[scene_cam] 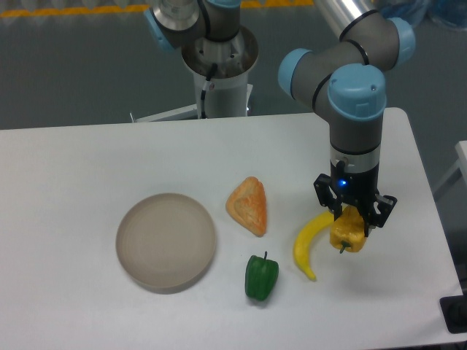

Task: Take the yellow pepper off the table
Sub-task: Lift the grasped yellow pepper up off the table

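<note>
The gripper points down at a slant over the right part of the table, and it is clamped on the yellow pepper. The black fingers bracket the top of the pepper on either side, so only its lower body shows beneath them, with the short dark stem poking out at the bottom. A blue light glows on the gripper body just above the fingers. The pepper hangs at the end of the tool, in line with the wrist, and a soft shadow sits on the white surface below and to the right of it; it appears to be off the table, though how far cannot be told from this one view.

Just to the pepper's left lies the banana, curving down toward the front edge, its upper end close beside the gripper's left-hand finger as the camera sees it. Whether the two touch is hard to say. Further left, the green pepper stands upright near the front of the table, and behind it rests a triangular orange piece of bread. The round grey-beige plate sits well apart, over on the left side.
</note>
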Available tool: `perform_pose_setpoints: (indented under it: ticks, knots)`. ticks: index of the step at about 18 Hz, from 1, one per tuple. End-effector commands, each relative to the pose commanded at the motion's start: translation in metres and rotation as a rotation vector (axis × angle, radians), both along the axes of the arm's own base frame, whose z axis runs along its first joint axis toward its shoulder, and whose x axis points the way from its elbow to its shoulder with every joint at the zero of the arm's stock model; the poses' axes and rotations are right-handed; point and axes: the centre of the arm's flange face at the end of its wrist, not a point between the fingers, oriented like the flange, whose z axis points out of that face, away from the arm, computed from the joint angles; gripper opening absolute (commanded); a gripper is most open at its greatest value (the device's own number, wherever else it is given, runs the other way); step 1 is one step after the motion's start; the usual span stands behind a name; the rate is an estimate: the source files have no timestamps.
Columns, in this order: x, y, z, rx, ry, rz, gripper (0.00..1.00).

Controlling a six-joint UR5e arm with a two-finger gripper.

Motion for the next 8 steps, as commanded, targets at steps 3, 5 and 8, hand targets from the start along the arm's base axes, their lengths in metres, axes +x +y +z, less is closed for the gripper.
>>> perform_pose_setpoints:
  ticks: [3, 5, 8]
  knots:
    - [0.0002, -0.0001, -0.0024, -0.008, 0.004, 0.003, 0.37]
    - [-0.0008, -0.0015, -0.0013, -0.018, 0.017, 0.008, 0.38]
    - [-0.0016, -0.0006, -0.0014, -0.019, 0.016, 0.008, 0.38]
